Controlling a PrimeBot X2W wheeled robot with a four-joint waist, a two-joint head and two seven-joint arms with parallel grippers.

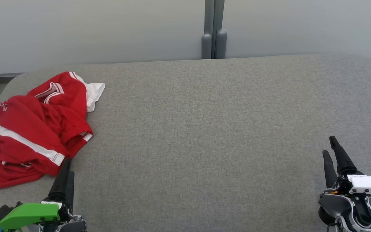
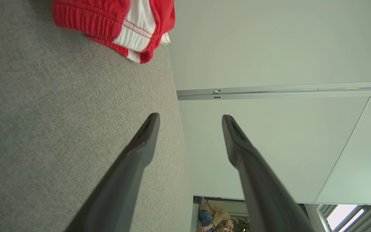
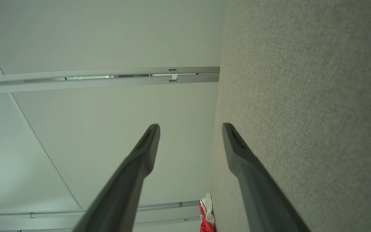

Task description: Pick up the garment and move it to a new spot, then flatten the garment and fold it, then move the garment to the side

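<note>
Left gripper (image 1: 68,167) low at the near left of the grey table (image 1: 204,129): my jaws spread, holding nothing, near the crumpled red-and-white garment (image 1: 34,129) lying at the table's left end. Right gripper (image 1: 328,145) near right, well apart from it, jaws likewise spread, empty

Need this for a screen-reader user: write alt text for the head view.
A crumpled red-and-white garment lies at the left end of a grey surface. The left gripper points at its near edge, the right gripper sits at lower right; both open, empty.
</note>
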